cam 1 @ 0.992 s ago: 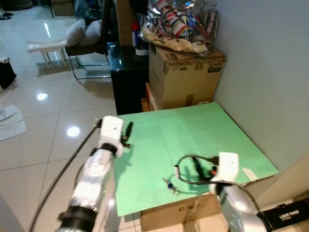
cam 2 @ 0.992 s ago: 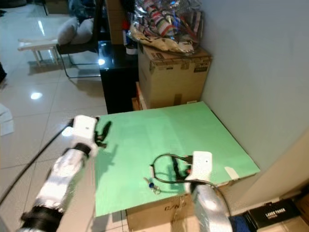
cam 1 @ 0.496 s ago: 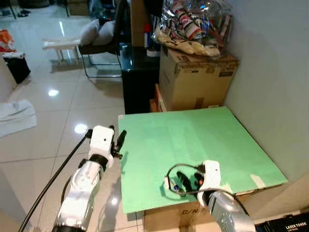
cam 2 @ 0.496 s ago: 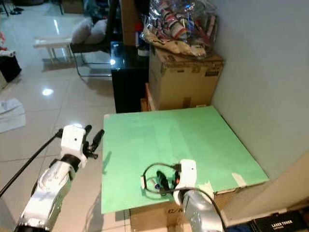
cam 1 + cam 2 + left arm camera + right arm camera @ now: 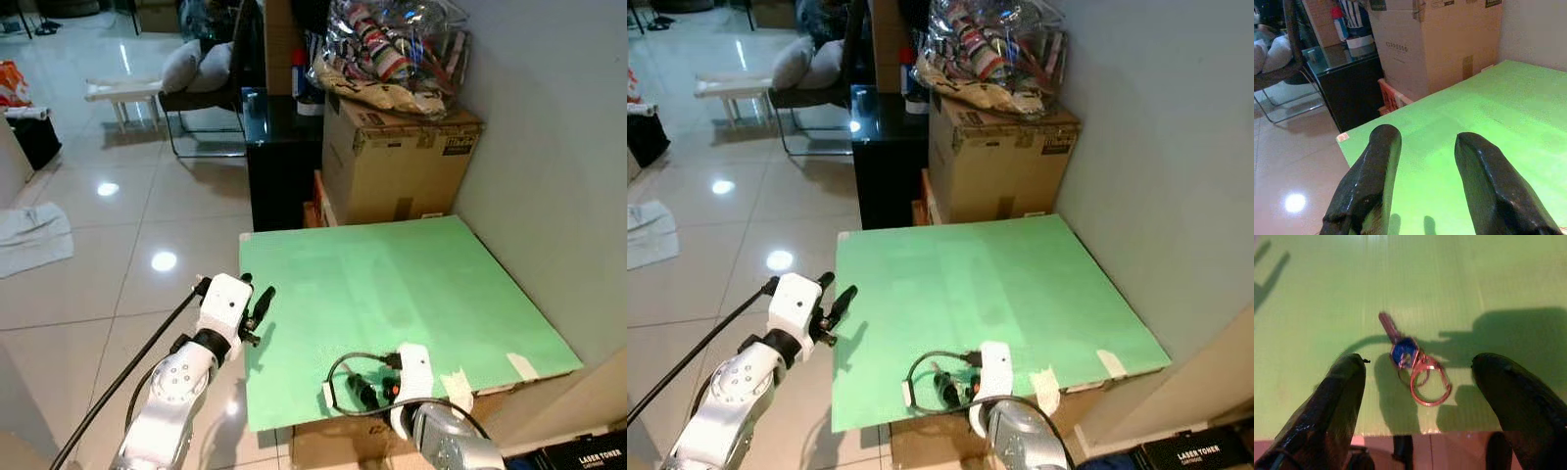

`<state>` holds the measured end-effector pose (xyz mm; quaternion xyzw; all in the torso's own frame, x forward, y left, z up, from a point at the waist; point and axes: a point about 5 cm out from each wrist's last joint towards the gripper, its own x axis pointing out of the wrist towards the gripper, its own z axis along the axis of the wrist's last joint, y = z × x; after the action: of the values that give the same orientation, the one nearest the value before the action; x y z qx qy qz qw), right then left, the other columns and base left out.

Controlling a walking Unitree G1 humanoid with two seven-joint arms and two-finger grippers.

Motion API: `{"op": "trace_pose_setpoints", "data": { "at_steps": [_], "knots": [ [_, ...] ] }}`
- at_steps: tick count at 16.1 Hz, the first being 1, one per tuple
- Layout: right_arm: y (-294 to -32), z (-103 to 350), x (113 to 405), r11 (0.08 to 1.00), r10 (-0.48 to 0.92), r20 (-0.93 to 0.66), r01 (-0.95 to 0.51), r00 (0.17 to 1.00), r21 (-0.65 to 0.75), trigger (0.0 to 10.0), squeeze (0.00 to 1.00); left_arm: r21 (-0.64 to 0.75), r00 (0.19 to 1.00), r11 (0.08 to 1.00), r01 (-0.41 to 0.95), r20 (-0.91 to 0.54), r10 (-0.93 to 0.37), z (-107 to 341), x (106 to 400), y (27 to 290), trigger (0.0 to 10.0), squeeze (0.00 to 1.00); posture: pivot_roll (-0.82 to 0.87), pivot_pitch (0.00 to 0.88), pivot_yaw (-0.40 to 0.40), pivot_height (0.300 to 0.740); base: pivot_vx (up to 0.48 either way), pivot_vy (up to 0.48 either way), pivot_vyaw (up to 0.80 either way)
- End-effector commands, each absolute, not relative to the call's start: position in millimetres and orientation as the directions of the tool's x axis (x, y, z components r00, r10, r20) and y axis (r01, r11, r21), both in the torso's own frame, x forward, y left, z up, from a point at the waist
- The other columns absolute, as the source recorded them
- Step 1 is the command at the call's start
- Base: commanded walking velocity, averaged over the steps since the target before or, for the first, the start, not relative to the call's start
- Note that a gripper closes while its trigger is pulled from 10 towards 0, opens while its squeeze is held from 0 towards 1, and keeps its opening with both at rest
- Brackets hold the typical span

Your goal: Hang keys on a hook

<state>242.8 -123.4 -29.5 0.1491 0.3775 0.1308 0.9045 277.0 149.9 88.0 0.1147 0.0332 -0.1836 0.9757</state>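
Item: your right gripper (image 5: 1418,382) has dropped over the near edge of the flat green board (image 5: 392,284), fingers wide astride the blue-headed key on its ring (image 5: 1410,364); left gripper (image 5: 257,305) open at the board's left edge; grasp likely next.

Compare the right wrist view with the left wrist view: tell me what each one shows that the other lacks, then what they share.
The right wrist view alone has the key with its blue head and key ring, lying flat on the board between the open fingers of the right gripper.

The left wrist view alone has the cardboard box, a black cabinet and the open left gripper.

Both show the green board under two spread black fingers.
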Motion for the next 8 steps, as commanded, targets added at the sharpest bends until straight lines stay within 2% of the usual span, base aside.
{"op": "trace_pose_setpoints", "data": {
  "at_steps": [1, 6, 7, 8],
  "knots": [
    [-123.2, -27.7, 247.5, 0.919, 0.351, -0.642, -0.121, 0.681, 0.374, 10.0, 0.0, 0.234, 0.931, 0.901, 0.365, -0.095, -0.352, 92.0, 279.8, 150.5, 10.0, 0.0, -0.08, 0.0, -0.024, 0.74, 0.0, 0.0, 0.0],
    [-123.7, -32.9, 249.5, 0.911, 0.357, -0.674, -0.083, 0.647, 0.403, 10.0, 0.0, 0.237, 0.925, 0.894, 0.381, -0.101, -0.368, 90.7, 279.0, 148.1, 10.0, 0.0, -0.07, 0.0, -0.024, 0.74, 0.0, 0.0, 0.0],
    [-124.4, -33.9, 250.7, 0.915, 0.35, -0.684, -0.077, 0.64, 0.395, 9.5, 0.0, 0.235, 0.923, 0.892, 0.385, -0.102, -0.372, 90.1, 279.2, 146.5, 10.0, 0.0, -0.07, 0.0, -0.025, 0.74, 0.0, 0.0, 0.0],
    [-124.3, -34.9, 251.0, 0.914, 0.35, -0.694, -0.066, 0.629, 0.401, 4.7, 0.0, 0.234, 0.921, 0.891, 0.39, -0.105, -0.375, 89.5, 279.2, 145.2, 10.0, 0.0, -0.07, 0.0, -0.026, 0.74, 0.0, 0.0, 0.0]
  ]
}}
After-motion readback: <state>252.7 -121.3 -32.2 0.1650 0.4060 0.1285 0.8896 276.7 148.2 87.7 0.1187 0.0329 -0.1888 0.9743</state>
